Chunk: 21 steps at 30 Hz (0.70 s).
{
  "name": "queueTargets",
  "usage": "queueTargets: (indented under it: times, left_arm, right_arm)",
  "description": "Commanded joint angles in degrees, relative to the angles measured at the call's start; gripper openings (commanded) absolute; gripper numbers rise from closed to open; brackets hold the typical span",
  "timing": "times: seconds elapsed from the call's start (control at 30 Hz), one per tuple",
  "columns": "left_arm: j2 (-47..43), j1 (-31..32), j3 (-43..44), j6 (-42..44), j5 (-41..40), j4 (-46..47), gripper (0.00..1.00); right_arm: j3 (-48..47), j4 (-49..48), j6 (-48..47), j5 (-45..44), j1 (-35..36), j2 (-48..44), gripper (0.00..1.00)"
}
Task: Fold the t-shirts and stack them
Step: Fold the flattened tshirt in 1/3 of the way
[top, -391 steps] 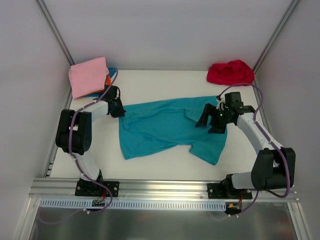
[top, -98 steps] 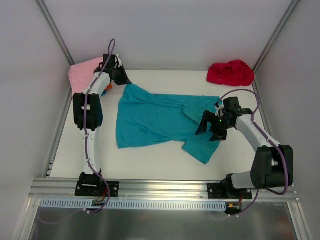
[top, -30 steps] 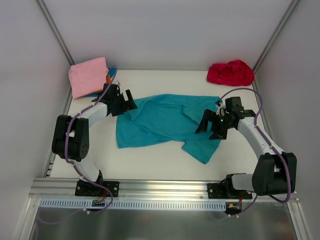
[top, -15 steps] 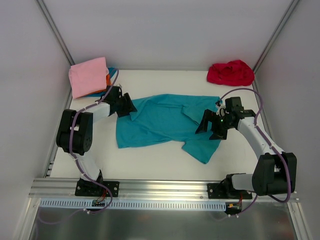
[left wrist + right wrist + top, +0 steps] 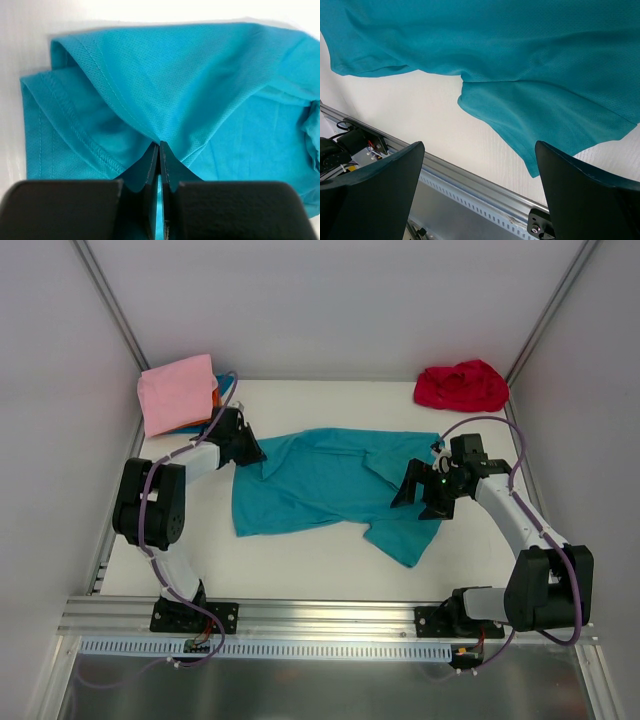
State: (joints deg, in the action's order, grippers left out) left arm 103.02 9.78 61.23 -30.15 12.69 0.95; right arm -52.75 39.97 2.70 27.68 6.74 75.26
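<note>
A teal t-shirt [image 5: 330,485] lies spread and rumpled across the middle of the white table. My left gripper [image 5: 256,452] is at its upper left corner, shut on a pinch of the teal fabric [image 5: 160,142] near a hemmed sleeve [image 5: 70,130]. My right gripper [image 5: 418,498] hovers open over the shirt's right side; in the right wrist view its jaws stand wide apart with the shirt's lower edge [image 5: 520,115] between them, holding nothing. A folded pink t-shirt [image 5: 177,392] lies on a small stack at the back left. A crumpled red t-shirt [image 5: 461,385] lies at the back right.
Orange and blue cloth [image 5: 218,396] peeks from under the pink shirt. Grey walls enclose the table on three sides. An aluminium rail [image 5: 330,618] runs along the near edge and shows in the right wrist view [image 5: 470,187].
My left gripper came back from the pink stack to the teal shirt's upper left corner and shut on it. The shirt's left side shifted slightly. The right arm has barely moved.
</note>
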Motion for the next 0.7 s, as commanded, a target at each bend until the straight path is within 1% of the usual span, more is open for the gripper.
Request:
queueTargets:
  times: [0.0, 0.2, 0.23, 0.3, 0.4, 0.5, 0.6, 0.67]
  left_arm:
    - [-1.16, 0.5, 4.06, 3.08, -1.88, 0.28, 0.0]
    - [-1.51, 0.59, 12.58, 8.87, -6.53, -5.34, 0.0]
    - [-1.16, 0.5, 15.55, 9.84, -6.88, -6.04, 0.0]
    - [0.24, 0.5, 19.0, 12.39, -7.24, -8.59, 0.0]
    - [2.97, 0.5, 27.68, 15.55, -7.68, -11.83, 0.0]
    - [5.78, 0.41, 32.79, 18.37, -7.24, -13.6, 0.0]
    - [7.45, 0.33, 35.7, 20.65, -6.01, -14.75, 0.0]
    - [7.72, 0.24, 35.89, 21.53, -5.92, -14.92, 0.0]
  right_arm:
    - [-0.51, 1.17, -0.77, -0.17, 0.29, -1.52, 0.99]
    - [-0.51, 1.17, -0.85, -0.09, 0.29, -1.44, 1.0]
    - [-0.51, 1.17, -0.85, -0.17, 0.29, -1.52, 1.0]
    - [-0.51, 1.17, -0.85, -0.08, 0.2, -1.44, 0.99]
    - [-0.42, 1.25, -0.85, -0.17, 0.2, -1.52, 1.0]
    - [-0.51, 1.6, -0.85, -0.35, 0.29, -1.79, 1.0]
    - [-0.6, 1.87, -1.12, -0.52, 0.29, -1.88, 1.0]
    - [-0.6, 1.87, -1.29, -0.61, 0.29, -1.7, 0.99]
